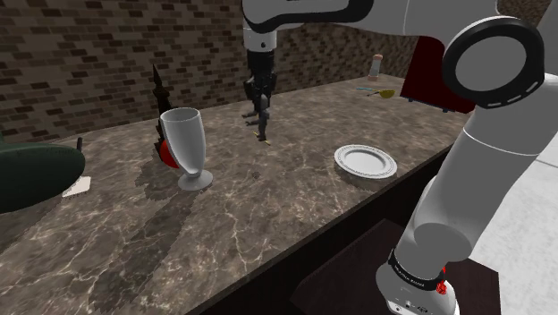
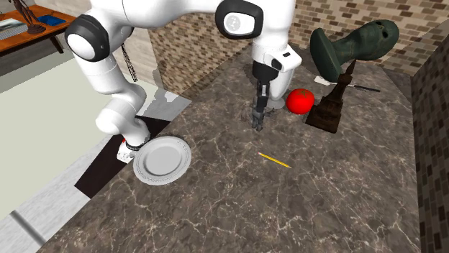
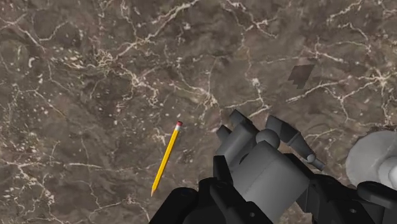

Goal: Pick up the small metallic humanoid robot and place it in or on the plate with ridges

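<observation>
Jaws: were clamped on the grey humanoid robot.
Ridged plate: sat apart, by the bench edge.
Pencil: 1, lay flat nearby.

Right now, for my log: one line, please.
phase: holding | pincer: shut on robot figure | plate: not yet reached | pencil: on counter

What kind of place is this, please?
Probably a kitchen or bar counter in a house: a long marble-like counter runs along a brick wall, and a plate, a goblet and a tomato sit on it.
</observation>
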Controlling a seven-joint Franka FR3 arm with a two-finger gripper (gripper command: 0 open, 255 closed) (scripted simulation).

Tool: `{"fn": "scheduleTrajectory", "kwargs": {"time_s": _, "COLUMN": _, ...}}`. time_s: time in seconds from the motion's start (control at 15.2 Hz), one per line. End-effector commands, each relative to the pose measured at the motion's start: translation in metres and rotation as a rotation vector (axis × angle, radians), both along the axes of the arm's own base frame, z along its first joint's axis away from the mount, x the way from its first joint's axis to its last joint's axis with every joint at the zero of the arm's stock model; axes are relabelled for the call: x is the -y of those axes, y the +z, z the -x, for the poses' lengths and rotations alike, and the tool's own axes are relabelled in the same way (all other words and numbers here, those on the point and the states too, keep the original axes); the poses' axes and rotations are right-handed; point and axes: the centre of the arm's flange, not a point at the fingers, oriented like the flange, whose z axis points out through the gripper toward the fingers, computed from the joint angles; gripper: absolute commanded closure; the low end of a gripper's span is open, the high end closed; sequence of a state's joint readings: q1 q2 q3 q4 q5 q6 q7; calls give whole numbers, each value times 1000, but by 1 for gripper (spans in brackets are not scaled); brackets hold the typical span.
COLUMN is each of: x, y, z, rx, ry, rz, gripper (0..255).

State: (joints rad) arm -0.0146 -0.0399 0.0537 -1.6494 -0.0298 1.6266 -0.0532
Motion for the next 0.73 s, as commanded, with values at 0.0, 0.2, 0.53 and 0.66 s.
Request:
{"fn": "scheduleTrajectory", "kwargs": {"time_s": 0.0, "x": -1, "y": 11, "z": 1, "rx": 0, "ry": 0, "rz": 0, "gripper": 255}}
{"fn": "scheduleTrajectory", "kwargs": {"time_s": 0.2, "x": 6, "y": 23, "z": 12, "rx": 0, "ry": 0, "rz": 0, "gripper": 255}}
{"fn": "scheduleTrajectory", "kwargs": {"time_s": 0.53, "x": 40, "y": 31, "z": 68, "rx": 0, "ry": 0, "rz": 0, "gripper": 255}}
{"fn": "scheduleTrajectory", "kwargs": {"time_s": 0.66, "x": 54, "y": 34, "z": 90, "rx": 0, "ry": 0, "rz": 0, "gripper": 255}}
